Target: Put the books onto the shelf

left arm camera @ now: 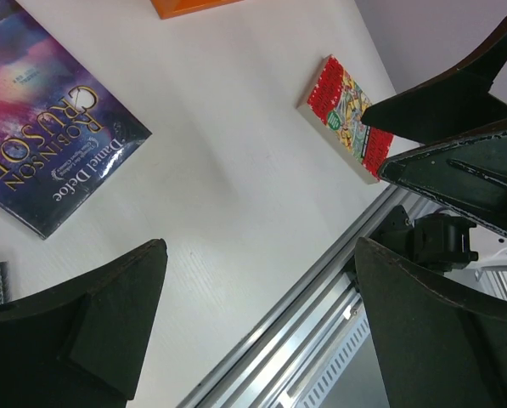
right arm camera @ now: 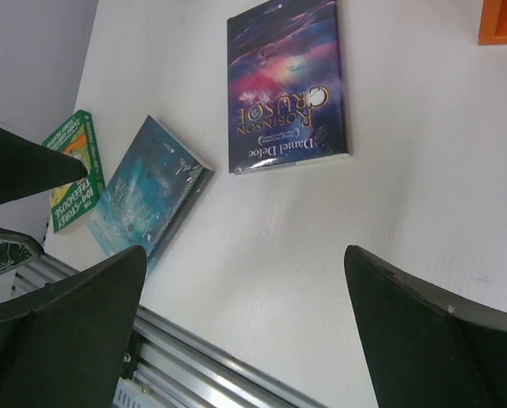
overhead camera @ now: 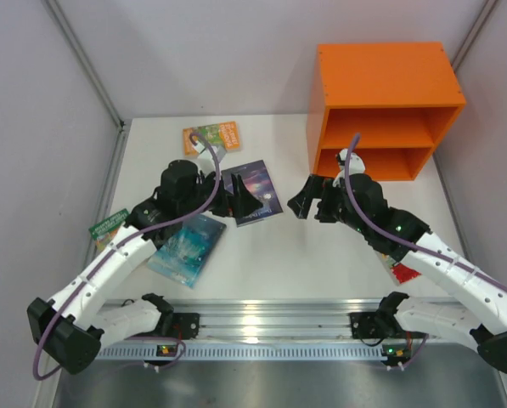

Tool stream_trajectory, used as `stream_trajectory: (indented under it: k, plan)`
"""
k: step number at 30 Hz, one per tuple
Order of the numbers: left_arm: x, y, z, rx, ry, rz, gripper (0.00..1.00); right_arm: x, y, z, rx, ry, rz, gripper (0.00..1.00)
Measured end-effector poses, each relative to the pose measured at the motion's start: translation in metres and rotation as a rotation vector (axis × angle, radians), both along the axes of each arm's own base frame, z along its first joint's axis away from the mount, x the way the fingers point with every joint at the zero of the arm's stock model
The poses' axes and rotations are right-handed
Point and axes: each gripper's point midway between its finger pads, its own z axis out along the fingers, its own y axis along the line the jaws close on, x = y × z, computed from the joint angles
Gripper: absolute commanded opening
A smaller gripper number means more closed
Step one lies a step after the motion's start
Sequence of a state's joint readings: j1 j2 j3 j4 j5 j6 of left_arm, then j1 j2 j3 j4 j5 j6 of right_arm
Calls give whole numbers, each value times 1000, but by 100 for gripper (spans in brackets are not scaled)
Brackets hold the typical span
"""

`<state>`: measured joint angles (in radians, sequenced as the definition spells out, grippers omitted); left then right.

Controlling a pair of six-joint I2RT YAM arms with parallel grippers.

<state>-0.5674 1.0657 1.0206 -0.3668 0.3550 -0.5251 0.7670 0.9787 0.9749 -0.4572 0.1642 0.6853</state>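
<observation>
A robotics lab cell: plain pale grey partition panels (overhead camera: 41, 110) on metal framing enclose a bare white counter (overhead camera: 278, 263) beneath the left end effector (overhead camera: 243, 202) and right end effector (overhead camera: 311, 206). In front of them, a ribbed aluminium rail (overhead camera: 270, 327) carries two white cabled robot arms (overhead camera: 109, 263).

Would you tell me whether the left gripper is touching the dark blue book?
Apart. In the left wrist view the left gripper is open, and bare table separates its fingers from the dark blue book.
</observation>
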Motion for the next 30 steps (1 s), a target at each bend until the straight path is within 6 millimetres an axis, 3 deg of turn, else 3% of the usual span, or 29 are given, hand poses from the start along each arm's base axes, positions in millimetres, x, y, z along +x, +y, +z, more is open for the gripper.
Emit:
stream_trajectory:
  k: [8,11,15,19,22,28,30]
  plan:
    - [6,5,-6,9,30,56,92,5,1,-9,-31,11,-8,100]
    - [24,14,-23,33,112,129,89,14,3,-28,-99,41,-14,100]
    - [54,44,-50,33,230,270,89,34,17,-53,-198,83,-2,100]
    - [69,63,-61,21,273,364,88,55,36,-78,-272,118,32,98]
    - [77,65,-68,20,287,393,86,69,53,-98,-304,141,67,93]
    - [103,73,-102,64,331,466,78,103,79,-125,-316,163,116,68]
    - [113,78,-116,89,340,501,77,118,82,-129,-306,161,114,68]
